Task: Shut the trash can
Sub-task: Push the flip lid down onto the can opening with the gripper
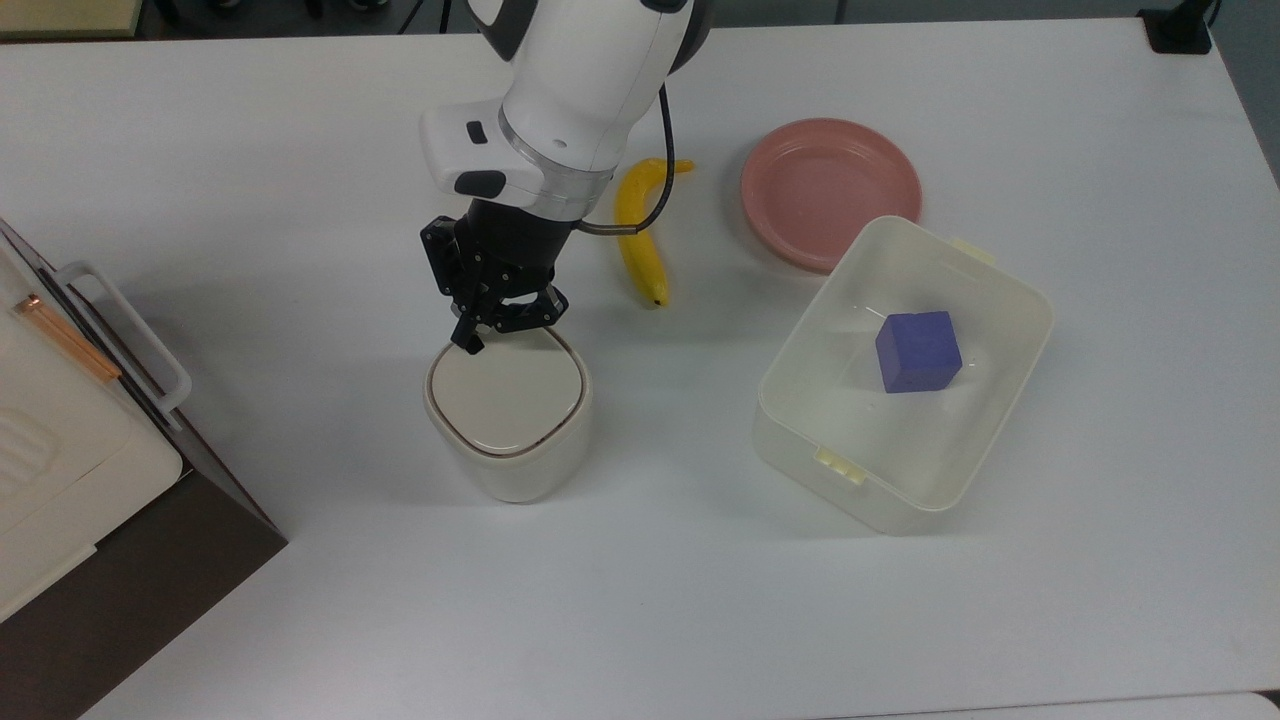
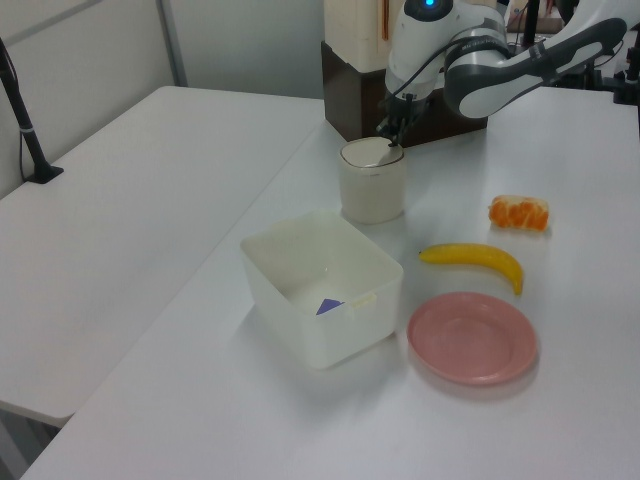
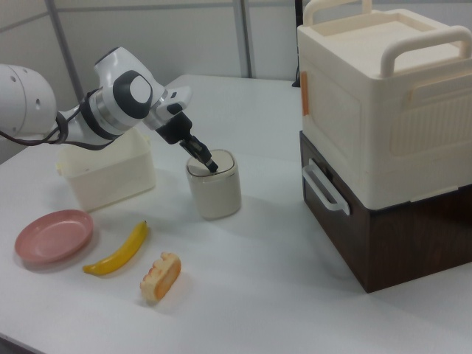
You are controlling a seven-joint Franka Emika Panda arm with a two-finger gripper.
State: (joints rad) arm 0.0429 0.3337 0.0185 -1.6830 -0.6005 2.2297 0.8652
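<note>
The trash can (image 1: 508,455) is a small cream-white bin standing on the white table; it also appears in the left view (image 2: 372,190) and the right view (image 3: 214,193). Its beige lid (image 1: 505,393) lies flat on the rim. My gripper (image 1: 466,343) is shut with nothing held. Its tip rests on the lid's edge at the top view's upper left. The left view has the gripper (image 2: 391,148) at the can's far rim, and the right view has the gripper (image 3: 212,165) angled down onto the lid.
A banana (image 1: 640,235) and a pink plate (image 1: 830,190) lie beyond the can. A translucent tub (image 1: 880,500) holding a blue cube (image 1: 918,350) sits to the top view's right. A cream-and-brown cabinet (image 1: 60,470) stands at the top view's left. An orange food piece (image 2: 519,213) lies near the banana.
</note>
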